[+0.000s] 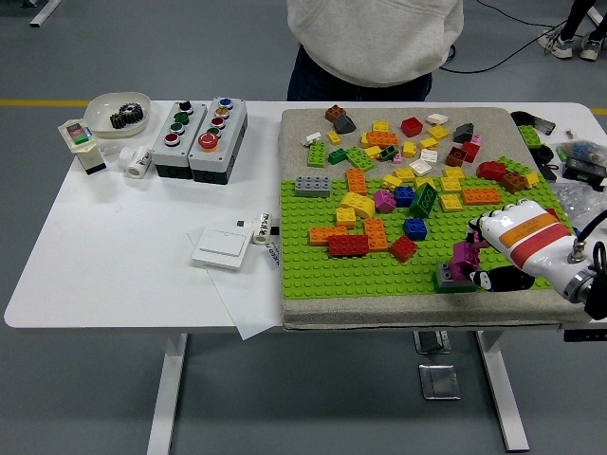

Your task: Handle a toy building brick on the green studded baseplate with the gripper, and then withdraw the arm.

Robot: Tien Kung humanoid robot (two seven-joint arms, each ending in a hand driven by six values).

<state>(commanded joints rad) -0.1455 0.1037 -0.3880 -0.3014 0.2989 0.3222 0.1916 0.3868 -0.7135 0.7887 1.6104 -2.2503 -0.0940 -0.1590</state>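
The green studded baseplate (379, 280) lies on a beige mat in the right half of the table. Near its front right corner a magenta brick (464, 257) stands on a grey brick (446, 278). My right hand (477, 264), white with an orange stripe, reaches in from the right edge. Its fingers are curled over the magenta brick's right side and the thumb lies low beside it. The left arm is nowhere in the head view.
Many loose bricks (398, 180) cover the plate's middle and the mat (303, 128) behind it. Two button boxes (199, 128), a white bowl (119, 112) and a white switch (221, 248) lie on the left. A person (375, 38) stands at the far side. Clutter (579, 156) sits at the right edge.
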